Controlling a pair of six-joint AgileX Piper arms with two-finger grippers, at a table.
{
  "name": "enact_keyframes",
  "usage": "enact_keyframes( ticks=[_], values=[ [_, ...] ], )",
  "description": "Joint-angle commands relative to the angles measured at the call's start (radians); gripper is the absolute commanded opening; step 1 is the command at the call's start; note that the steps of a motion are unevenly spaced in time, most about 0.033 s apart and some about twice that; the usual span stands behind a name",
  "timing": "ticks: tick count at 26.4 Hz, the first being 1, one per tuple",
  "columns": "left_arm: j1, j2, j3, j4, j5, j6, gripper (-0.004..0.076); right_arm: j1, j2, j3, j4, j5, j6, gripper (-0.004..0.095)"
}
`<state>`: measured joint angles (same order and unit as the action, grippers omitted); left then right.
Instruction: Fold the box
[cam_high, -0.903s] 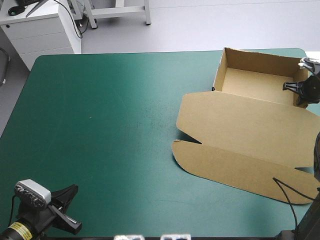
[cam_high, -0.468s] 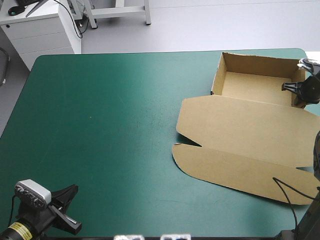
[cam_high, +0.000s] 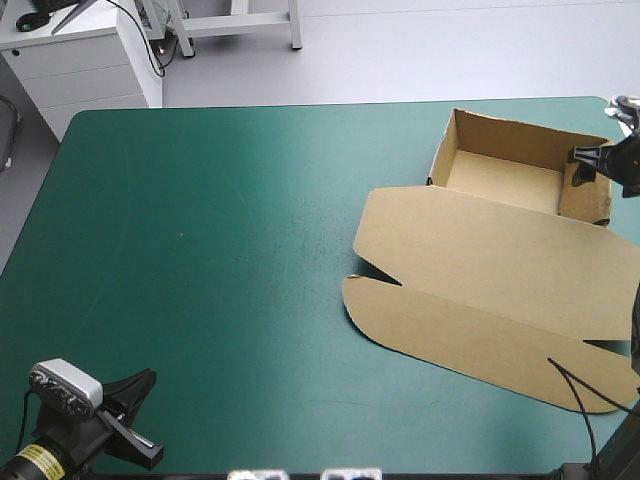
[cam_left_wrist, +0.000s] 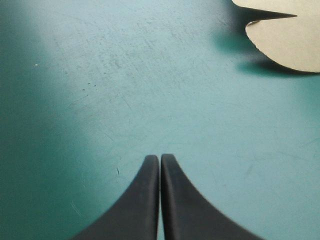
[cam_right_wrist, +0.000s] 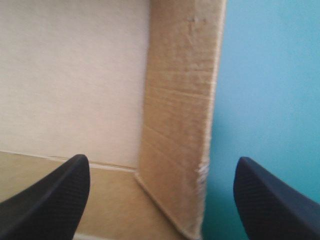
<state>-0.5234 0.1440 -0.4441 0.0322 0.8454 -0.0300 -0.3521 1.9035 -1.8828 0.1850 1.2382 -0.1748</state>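
The brown box (cam_high: 500, 250) lies at the table's right side as an open tray (cam_high: 500, 175) at the far end, with its lid flat toward the front. My right gripper (cam_high: 592, 160) hangs at the tray's right wall, open. In the right wrist view its black fingers (cam_right_wrist: 55, 195) stand wide apart, and the upright wall (cam_right_wrist: 182, 125) runs between them untouched, the tray's floor (cam_right_wrist: 75, 75) on one side. My left gripper (cam_left_wrist: 160, 160) is shut over bare cover near the front left corner (cam_high: 148, 380). The lid's rounded flap (cam_left_wrist: 290, 40) lies well ahead of it.
The teal-green cover (cam_high: 200, 250) stretches wide to the left of the box. The table's right edge (cam_high: 625, 120) runs just beyond the tray's wall. A white cabinet (cam_high: 80, 60) stands past the far left corner.
My right gripper has opened and let go of the tray's right wall, drawing back a little toward the far right. The tray has turned slightly. The left arm has not moved.
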Motion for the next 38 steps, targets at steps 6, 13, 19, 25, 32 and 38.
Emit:
enact_keyframes(
  ticks=[6, 13, 19, 25, 32, 38],
  values=[
    [-0.006, 0.019, -0.023, -0.002, -0.073, -0.003, -0.0008, 0.118, -0.316, 0.066, 0.301, 0.011, -0.132, 0.0323],
    [-0.006, 0.019, -0.023, -0.002, -0.073, -0.003, -0.0008, 0.358, -0.467, 0.221, 0.301, -0.005, -0.245, -0.0014],
    [-0.005, 0.019, -0.023, -0.002, -0.073, -0.003, -0.0008, 0.496, -0.647, 0.45, 0.163, -0.118, -0.222, -0.0014],
    [0.001, 0.019, -0.023, -0.002, -0.073, -0.003, -0.0008, 0.498, -0.941, 0.805, 0.152, -0.436, -0.275, -0.0014],
    [0.179, 0.019, -0.023, -0.004, -0.073, -0.003, -0.0008, 0.498, -1.309, 1.172, 0.101, -0.565, -0.205, -0.0014],
    [0.245, 0.019, -0.023, -0.004, -0.073, -0.003, -0.0008, 0.498, -1.614, 1.343, 0.054, -0.621, -0.132, -0.0014]
  ],
)
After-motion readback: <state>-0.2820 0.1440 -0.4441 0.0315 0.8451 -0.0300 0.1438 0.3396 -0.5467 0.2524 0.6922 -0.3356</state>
